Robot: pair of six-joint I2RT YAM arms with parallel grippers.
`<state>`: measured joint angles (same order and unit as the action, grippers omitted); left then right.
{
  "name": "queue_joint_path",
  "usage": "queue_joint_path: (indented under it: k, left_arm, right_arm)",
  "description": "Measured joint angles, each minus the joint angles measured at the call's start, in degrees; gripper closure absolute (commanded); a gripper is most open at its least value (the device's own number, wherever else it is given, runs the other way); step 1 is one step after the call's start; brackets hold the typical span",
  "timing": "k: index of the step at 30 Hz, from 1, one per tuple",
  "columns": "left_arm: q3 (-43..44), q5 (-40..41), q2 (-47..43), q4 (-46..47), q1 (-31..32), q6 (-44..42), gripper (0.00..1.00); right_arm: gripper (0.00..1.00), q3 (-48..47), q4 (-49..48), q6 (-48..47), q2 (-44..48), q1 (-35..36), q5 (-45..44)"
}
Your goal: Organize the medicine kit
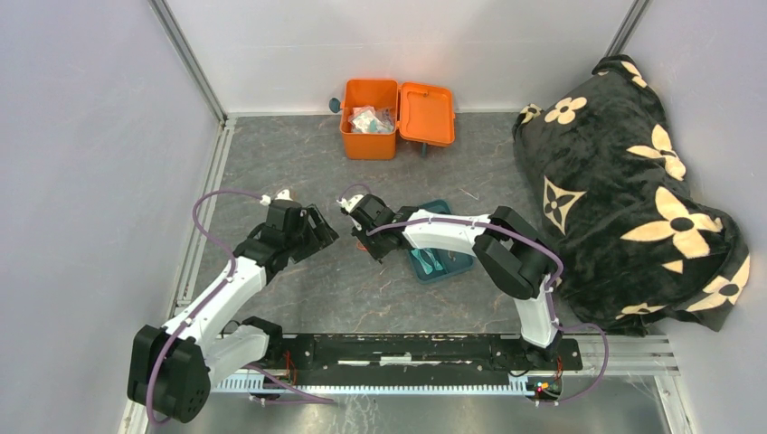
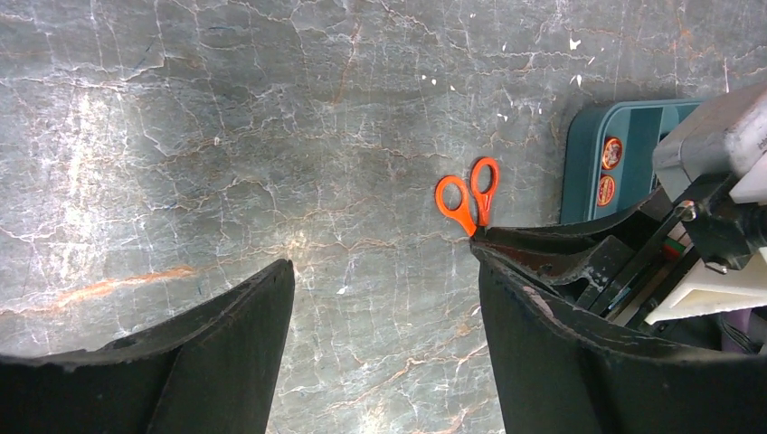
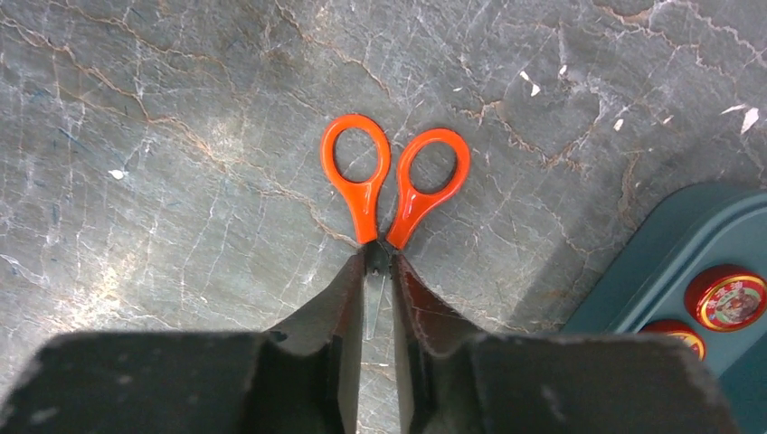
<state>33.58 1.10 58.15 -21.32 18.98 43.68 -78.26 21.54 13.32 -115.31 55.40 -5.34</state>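
The medicine kit [image 1: 371, 131], a small orange box, stands at the back of the table with its lid [image 1: 427, 114] folded open to the right and packets inside. Orange-handled scissors [image 3: 393, 176] point their loops away from my right gripper [image 3: 380, 258], whose fingers press in on the blades just below the pivot. The same scissors [image 2: 468, 194] show in the left wrist view beside the right arm. My left gripper [image 2: 382, 258] hovers wide open over bare marble, nothing between its fingers. From above, the two grippers [image 1: 324, 231] [image 1: 353, 206] face each other at mid-table.
A flat teal tray [image 1: 443, 262] lies under the right forearm, with round red tins [image 3: 724, 297] in it. A black blanket with cream flowers [image 1: 624, 190] fills the right side. Walls close in at the left and back.
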Motion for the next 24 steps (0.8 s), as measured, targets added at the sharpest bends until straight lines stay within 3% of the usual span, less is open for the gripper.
queue_joint_path:
  k: [3,14,23,24]
  left_arm:
    - [-0.39,0.0,0.0,0.35,0.0,0.15,0.2]
    - [-3.21,-3.91,3.39,5.53,0.0,0.76,0.2]
    - [-3.63,-10.6,9.38,14.29,0.0,1.36,0.29]
    - [-3.67,-11.02,10.05,14.97,0.0,1.51,0.29]
  right_arm:
    - [1.0,0.11,-0.11,0.17,0.0,0.07,-0.07]
    - [1.0,10.14,-7.41,2.86,6.38,-0.76,0.39]
    - [1.0,14.82,-12.5,5.97,9.92,-2.4,5.88]
    - [0.96,15.1,-12.72,6.12,10.05,-2.47,6.08]
